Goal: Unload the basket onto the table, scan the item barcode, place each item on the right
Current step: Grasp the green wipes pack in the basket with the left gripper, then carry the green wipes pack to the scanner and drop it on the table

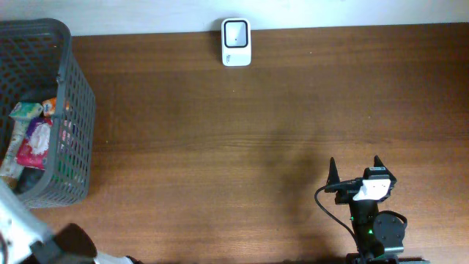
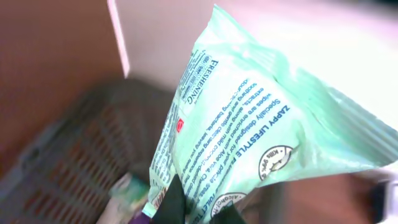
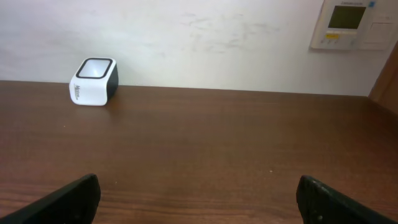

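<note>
**While My Left Claw Holds the Wipes, the Scanner Waits Far Away**

As I look down from above, the biggest thing is the brown table (image 1: 220, 139). The little white scanner (image 1: 236, 42) sits at its far edge by the wall. Far off to the left of the scanner is the gray basket (image 1: 77, 95), with a few other packs (image 1: 33, 143) inside it.

Next in size is the pack of wipes (image 2: 261, 124). It is light green with blue writing. My left wrist view shows it lifted above the basket, so it is a long way left of the scanner. I think it is light and soft, and its shiny wrap looks slippery and crinkly. It may flop or slide if I swing it fast. I cannot see a barcode on the side that faces me, so I may have to turn it. An edge is the best place to pinch it, since that leaves the flat sides bare for the scanner.

My left claw (image 2: 198, 208) is clenched on the bottom edge of the pack, and only its dark tips show. My right claw (image 1: 355, 167) sits well to the right of the scanner, near my end of the table. Its fingers (image 3: 68, 199) are spread wide and it holds nothing.
</note>
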Robot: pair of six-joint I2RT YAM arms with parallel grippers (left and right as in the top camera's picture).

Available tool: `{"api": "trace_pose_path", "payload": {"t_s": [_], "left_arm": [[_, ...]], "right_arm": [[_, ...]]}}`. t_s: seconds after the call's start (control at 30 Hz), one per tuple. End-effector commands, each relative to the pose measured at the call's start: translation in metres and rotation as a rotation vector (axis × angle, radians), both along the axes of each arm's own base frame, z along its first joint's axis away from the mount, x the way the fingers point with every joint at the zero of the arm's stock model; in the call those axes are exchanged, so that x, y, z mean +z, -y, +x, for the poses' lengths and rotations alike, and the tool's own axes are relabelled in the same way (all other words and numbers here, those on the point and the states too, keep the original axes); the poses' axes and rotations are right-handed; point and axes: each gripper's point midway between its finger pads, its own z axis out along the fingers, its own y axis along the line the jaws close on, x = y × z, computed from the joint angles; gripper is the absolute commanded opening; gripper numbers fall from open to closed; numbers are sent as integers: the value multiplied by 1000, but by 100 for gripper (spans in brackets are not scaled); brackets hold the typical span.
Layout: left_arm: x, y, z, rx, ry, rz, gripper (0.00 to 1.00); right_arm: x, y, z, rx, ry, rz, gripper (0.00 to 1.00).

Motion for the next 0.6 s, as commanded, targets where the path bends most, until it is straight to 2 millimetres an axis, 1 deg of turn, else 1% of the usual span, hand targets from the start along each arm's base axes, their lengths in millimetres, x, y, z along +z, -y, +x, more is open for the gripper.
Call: {"api": "trace_pose_path", "payload": {"t_s": [0.0,0.1,0.13,0.17,0.23,0.3,0.33,0.4,0.47,0.5,0.57], "left_arm": [[44,46,-4,-179,153,-78,0],[63,73,-2,-309,235,-186,0],[71,88,0,-380,265,-219,0],[77,98,1,-424,282,-230,0],[90,135,6,-560,320,-267,0],[94,168,11,-641,324,-274,0],[95,179,13,-667,324,-274,0],[99,215,18,-741,330,-271,0],[99,235,19,-779,324,-277,0],[98,253,19,-820,319,-284,0],[98,269,17,-857,315,-291,0]], "right_arm": [[-3,1,0,-6,-4,-7,99],[-3,1,0,-6,-4,-7,99],[-3,1,0,-6,-5,-7,99],[-3,1,0,-6,-4,-7,99],[-3,1,0,-6,-4,-7,99],[-3,1,0,-6,-5,-7,99],[-3,1,0,-6,-5,-8,99],[-3,1,0,-6,-5,-7,99],[-3,1,0,-6,-4,-7,99],[-3,1,0,-6,-4,-7,99],[-3,1,0,-6,-4,-7,99]]}}
